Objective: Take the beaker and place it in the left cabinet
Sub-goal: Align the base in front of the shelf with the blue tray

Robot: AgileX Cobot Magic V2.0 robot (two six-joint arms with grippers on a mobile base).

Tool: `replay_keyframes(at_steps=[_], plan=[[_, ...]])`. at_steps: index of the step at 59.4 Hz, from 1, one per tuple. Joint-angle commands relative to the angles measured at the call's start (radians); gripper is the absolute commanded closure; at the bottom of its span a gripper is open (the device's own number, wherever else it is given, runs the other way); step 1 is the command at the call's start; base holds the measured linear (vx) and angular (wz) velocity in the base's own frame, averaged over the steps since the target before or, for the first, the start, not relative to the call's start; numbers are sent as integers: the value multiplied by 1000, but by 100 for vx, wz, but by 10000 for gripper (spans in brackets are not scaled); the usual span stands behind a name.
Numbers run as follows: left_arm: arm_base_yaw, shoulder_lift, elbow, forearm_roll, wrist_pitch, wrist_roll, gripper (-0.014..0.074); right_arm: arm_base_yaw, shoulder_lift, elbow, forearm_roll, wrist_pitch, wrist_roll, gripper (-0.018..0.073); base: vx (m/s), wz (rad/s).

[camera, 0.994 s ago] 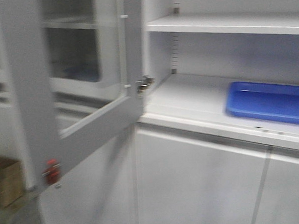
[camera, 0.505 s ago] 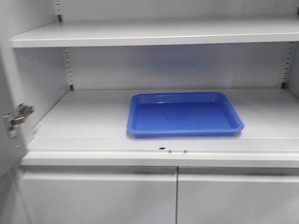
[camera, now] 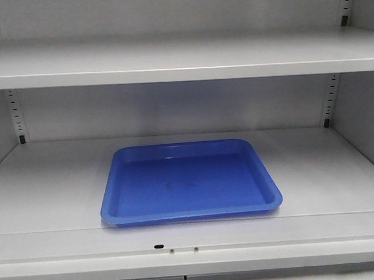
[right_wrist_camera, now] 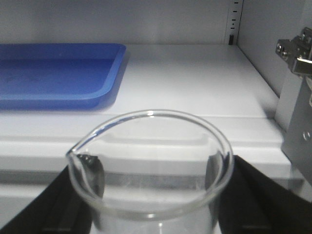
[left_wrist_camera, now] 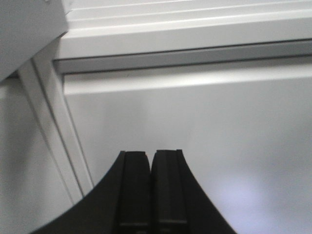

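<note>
Obstacle: blue tray lies flat mid-shelf in left cabinet | Free: bare shelf left, right and front of tray | Above tray: open gap under upper shelf | Far right of tray: door hinge juts out

Front view has swung across the left cabinet: blue tray now centred, door gone.

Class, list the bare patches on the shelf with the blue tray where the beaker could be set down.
Bare shelf lies right of the blue tray up to the cabinet wall, likewise left of it, and in front of it. The tray fills the middle, itself empty. Nowhere crowded.
</note>
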Motion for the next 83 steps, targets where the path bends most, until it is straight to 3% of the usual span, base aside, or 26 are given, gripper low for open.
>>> replay_keyframes(at_steps=[1, 77, 83], plan=[[-5, -10, -15, 3, -75, -4, 593, 0, 6, -33, -8, -26, -4, 564, 28, -9], [-5, -10, -15, 3, -75, -4, 593, 0, 6, -33, -8, -26, -4, 564, 9, -4], [-5, -10, -15, 3, -75, -4, 593, -1, 19, -36, -17, -99, -9, 564, 0, 0]])
